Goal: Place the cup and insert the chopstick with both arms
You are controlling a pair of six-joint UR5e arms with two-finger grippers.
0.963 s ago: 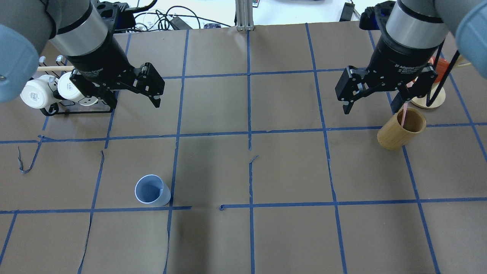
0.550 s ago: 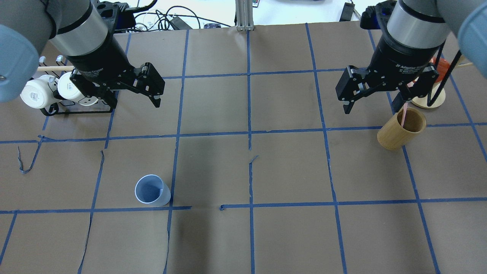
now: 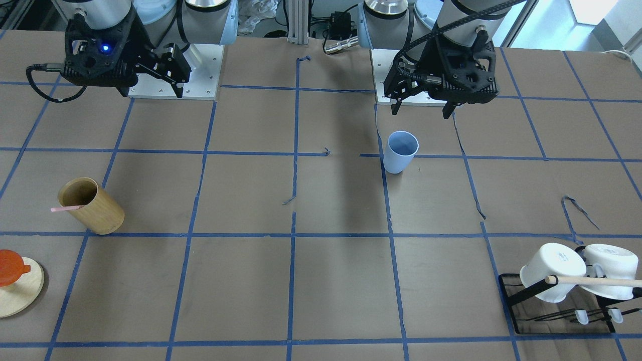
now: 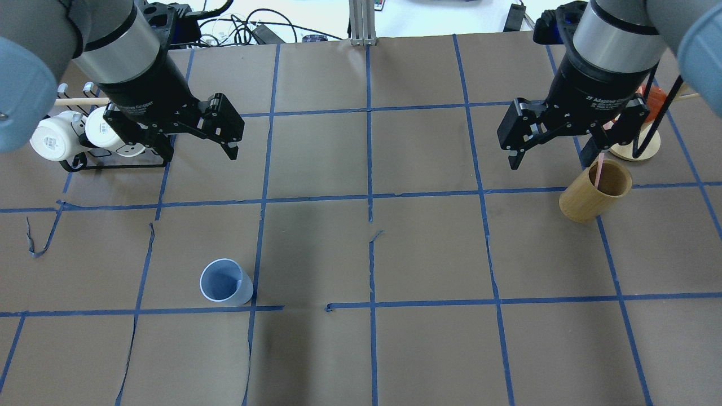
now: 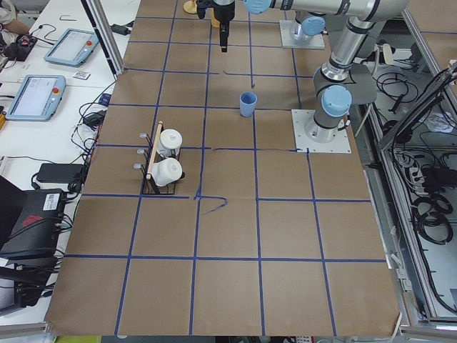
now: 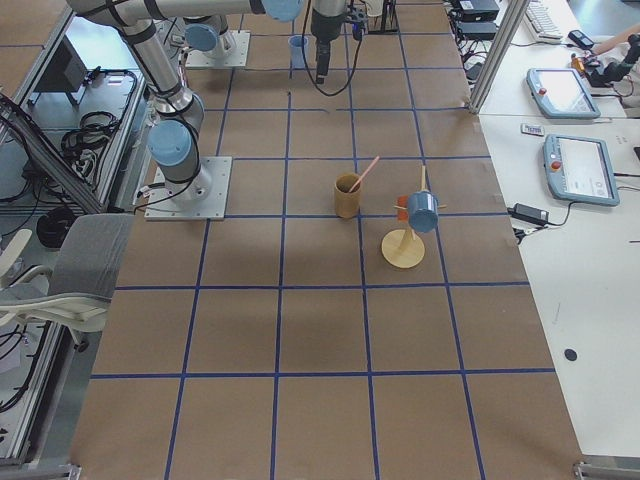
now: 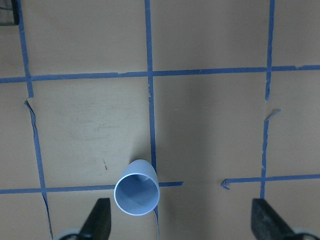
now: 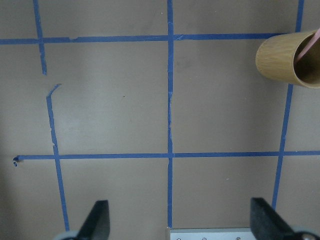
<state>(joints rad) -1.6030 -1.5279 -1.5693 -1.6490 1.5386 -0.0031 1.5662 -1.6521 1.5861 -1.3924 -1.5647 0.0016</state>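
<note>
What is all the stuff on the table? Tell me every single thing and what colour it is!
cup: one, light blue, upright on the robot's left half, near its base.
holder: one, light brown wood, on the robot's right half.
chopstick: one, pink, leaning in the holder.
mugs: two, white, hung on the rack.
rack: one, black wire, far left edge.
stand: one, pale wood, far right edge.
orange cup: one, on the stand.
dark blue cup: one, on the stand, seen from the right side view.
table: one, brown paper with blue tape squares.
left gripper: one, black, open, above the table.
right gripper: one, black, open, high above the table.
</note>
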